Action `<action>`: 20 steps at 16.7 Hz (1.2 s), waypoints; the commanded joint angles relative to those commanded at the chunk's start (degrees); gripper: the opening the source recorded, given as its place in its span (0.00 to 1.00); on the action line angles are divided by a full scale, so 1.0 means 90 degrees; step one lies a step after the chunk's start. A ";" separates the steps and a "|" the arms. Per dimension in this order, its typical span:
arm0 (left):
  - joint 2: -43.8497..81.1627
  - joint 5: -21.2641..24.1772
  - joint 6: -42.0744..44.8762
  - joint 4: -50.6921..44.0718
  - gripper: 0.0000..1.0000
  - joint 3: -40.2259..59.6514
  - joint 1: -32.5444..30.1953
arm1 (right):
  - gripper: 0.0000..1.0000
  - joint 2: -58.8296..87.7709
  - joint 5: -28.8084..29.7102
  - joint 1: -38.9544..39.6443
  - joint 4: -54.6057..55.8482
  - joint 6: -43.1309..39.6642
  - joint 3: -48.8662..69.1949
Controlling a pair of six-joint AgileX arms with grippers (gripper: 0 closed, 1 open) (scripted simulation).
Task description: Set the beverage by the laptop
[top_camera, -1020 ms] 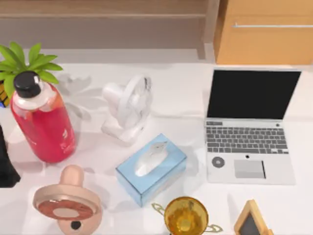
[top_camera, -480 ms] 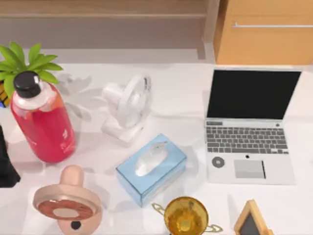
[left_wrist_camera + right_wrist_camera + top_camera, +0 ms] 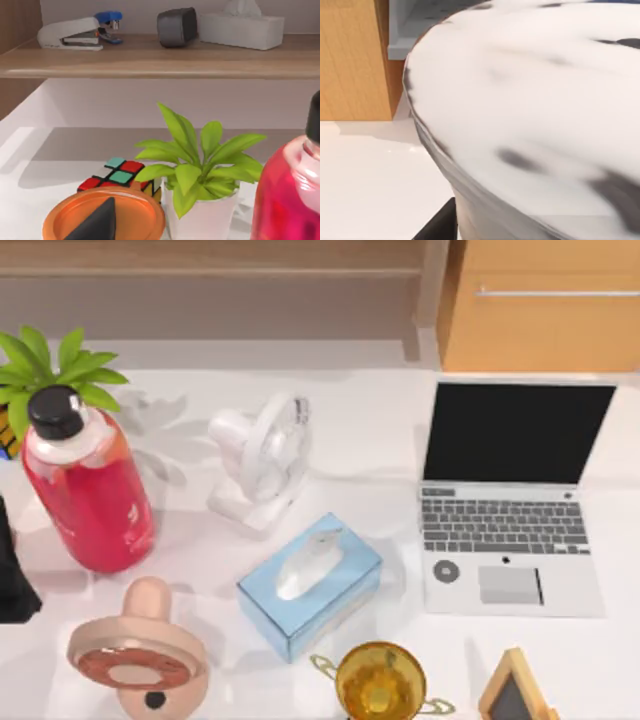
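Red-pink beverage point(image 3: 88, 490) stood upright, black cap up, table's left | laptop point(image 3: 512, 498) well apart, right | claws' state: cannot tell

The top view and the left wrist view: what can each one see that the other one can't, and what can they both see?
Top view alone: the laptop, the white fan, the blue tissue box, the gold trophy cup and the small chalkboard.

Left wrist view alone: a shelf holding a stapler, a dark grey object and a white tissue box; lower down, a colour cube and an orange dish.

Both: the red drink bottle with its black cap, and the green plant beside it.
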 joint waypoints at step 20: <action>0.0000 0.0000 0.0000 0.0000 1.00 0.0000 0.0000 | 0.00 -0.0082 -0.0003 -0.0007 -0.0089 0.0011 -0.0004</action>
